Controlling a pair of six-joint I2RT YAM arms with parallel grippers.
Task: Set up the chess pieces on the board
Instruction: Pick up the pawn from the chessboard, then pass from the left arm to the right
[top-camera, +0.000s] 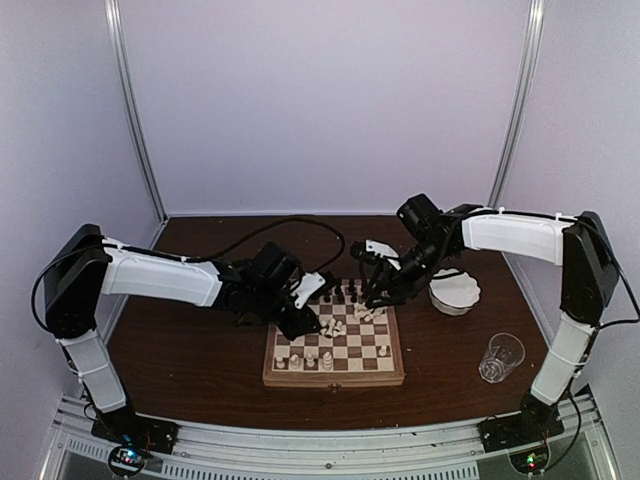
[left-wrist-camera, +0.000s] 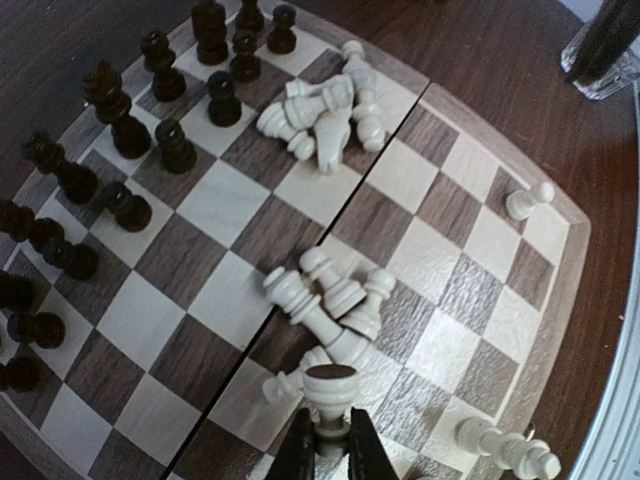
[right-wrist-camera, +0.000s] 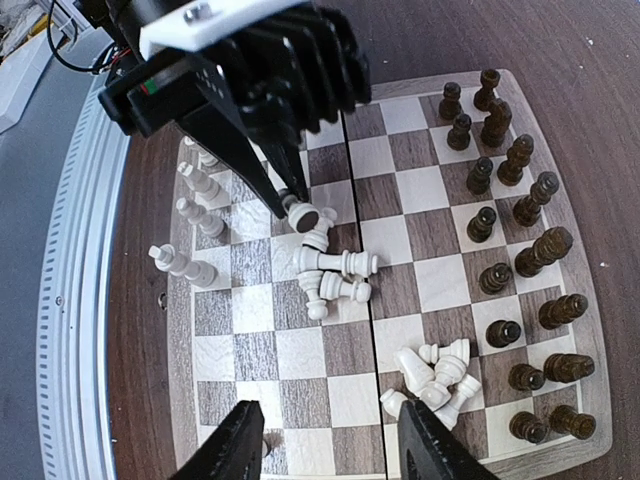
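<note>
The board (top-camera: 335, 377) lies in the middle of the table. Dark chess pieces (left-wrist-camera: 120, 110) stand in two rows along one side (right-wrist-camera: 520, 210). White pieces lie toppled in two heaps (right-wrist-camera: 335, 275) (right-wrist-camera: 435, 375), and a few white ones stand near the opposite edge (right-wrist-camera: 195, 215). My left gripper (left-wrist-camera: 330, 420) is shut on a white piece (left-wrist-camera: 330, 385) just over the heap (left-wrist-camera: 330, 300), its dark felt base showing. The right wrist view shows the same grip (right-wrist-camera: 308, 218). My right gripper (right-wrist-camera: 330, 440) hangs open above the board's side edge, holding nothing.
A white scalloped bowl (top-camera: 455, 290) sits right of the board. A drinking glass (top-camera: 500, 357) stands at the front right, also seen as the glass (left-wrist-camera: 605, 50) in the left wrist view. A metal rail (top-camera: 320, 440) runs along the near table edge.
</note>
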